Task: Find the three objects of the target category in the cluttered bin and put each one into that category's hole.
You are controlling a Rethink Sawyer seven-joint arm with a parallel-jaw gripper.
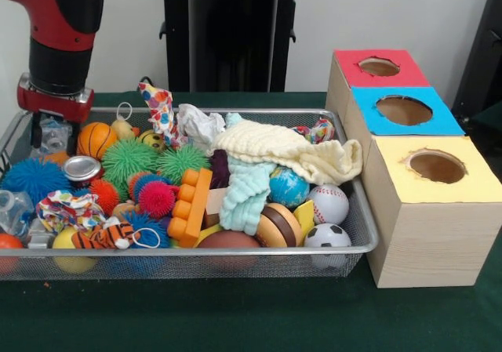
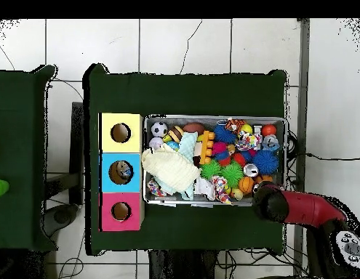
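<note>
Front view: I see the arm (image 1: 59,34) come down at the bin's (image 1: 357,246) far left corner. The gripper (image 1: 49,136) sits low among the clutter there, beside the orange basketball (image 1: 96,139); I cannot tell whether the claw is released or clenched. The bin is full: a cream cloth (image 1: 290,150) draped over the right half, a mint cloth (image 1: 245,195) under it, green spiky balls (image 1: 129,157), a pink spiky ball (image 1: 157,198), a blue spiky ball (image 1: 33,178), an orange block (image 1: 191,205), a globe ball (image 1: 289,186), a baseball (image 1: 329,203), a soccer ball (image 1: 327,237). Just right of the bin stands the box row: red hole (image 1: 379,67) farthest, blue hole (image 1: 403,110) in the middle, yellow hole (image 1: 436,166) nearest. Which category is the target I cannot tell.

Overhead view: the arm (image 2: 299,207) covers the bin's (image 2: 286,145) lower right corner; the gripper is hidden beneath it. The boxes touch the bin's left side. Something multicoloured lies in the blue hole (image 2: 121,171); the yellow hole (image 2: 121,133) and red hole (image 2: 121,211) show nothing inside.
</note>
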